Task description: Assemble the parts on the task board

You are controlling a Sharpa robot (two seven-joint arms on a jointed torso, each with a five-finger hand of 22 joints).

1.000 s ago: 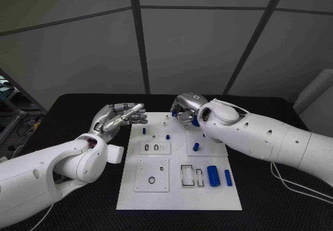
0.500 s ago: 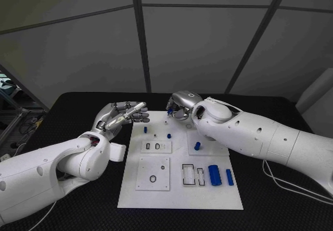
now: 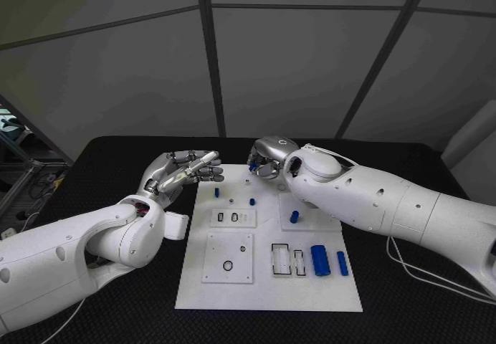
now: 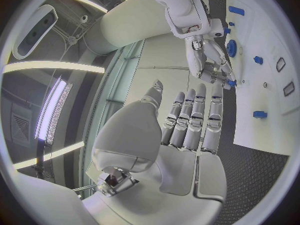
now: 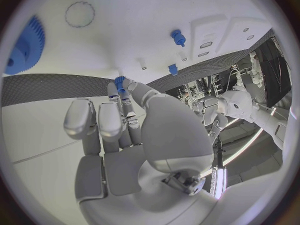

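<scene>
The right hand [image 5: 125, 135] pinches a small blue peg [image 5: 119, 79] in its fingers [image 5: 115, 102] over the task board's [image 3: 269, 287] far edge. A thin grip could drop it short of its hole. The left hand [image 3: 184, 170], open, hovers beside the board.

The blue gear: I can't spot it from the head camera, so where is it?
In the right wrist view the blue gear lies flat on the task board, beyond the right robot hand; the left wrist view shows it beside that hand too.
</scene>
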